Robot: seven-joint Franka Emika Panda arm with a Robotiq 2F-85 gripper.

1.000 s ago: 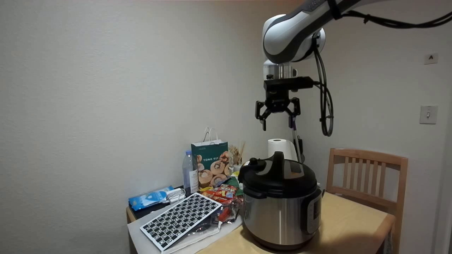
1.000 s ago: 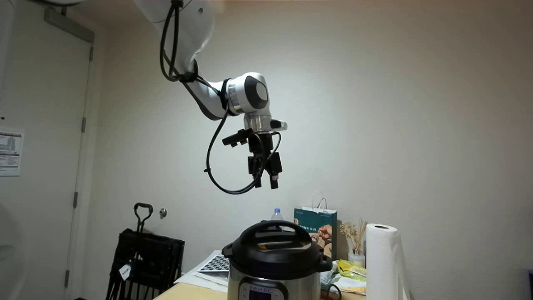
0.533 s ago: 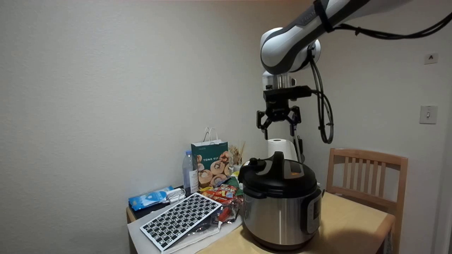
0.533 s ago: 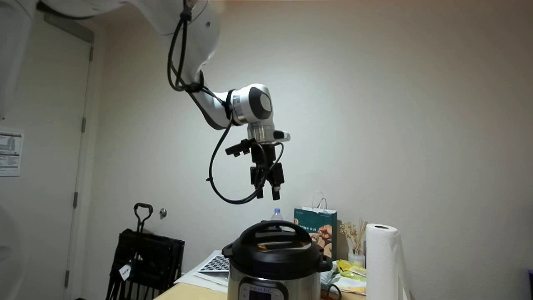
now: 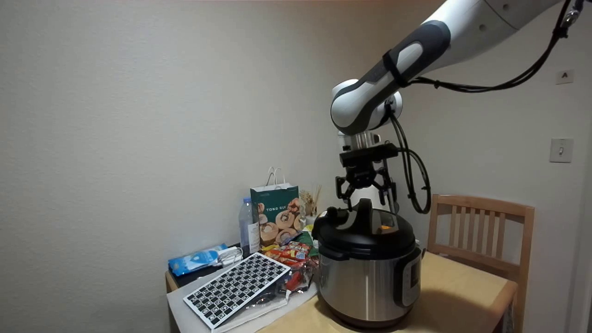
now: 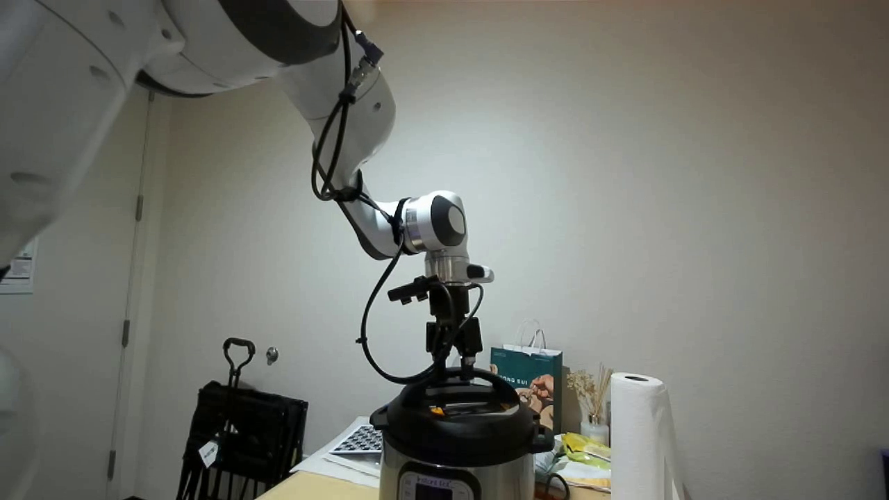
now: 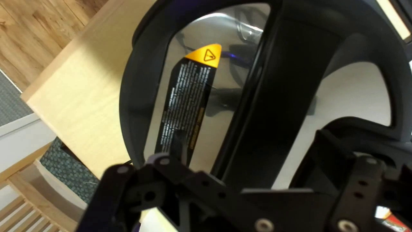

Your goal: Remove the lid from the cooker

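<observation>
The arm [image 5: 410,56] has come down: its hand [image 5: 366,205], clear above the cooker [image 5: 360,289] a half-second ago, is now right by the lid handle [image 5: 364,217] — with fingers [image 7: 177,146] on either side in the wrist view, though contact can't be made out. In an exterior view the hand now hides much of the paper roll [image 5: 368,194], and the shadow [image 5: 455,307] on the worktop [image 5: 439,268] has spread. In an exterior view the upper arm [image 6: 55,118] has swung in — covering the top of the door [image 6: 83,382] and part of its notice [image 6: 19,267].
</observation>
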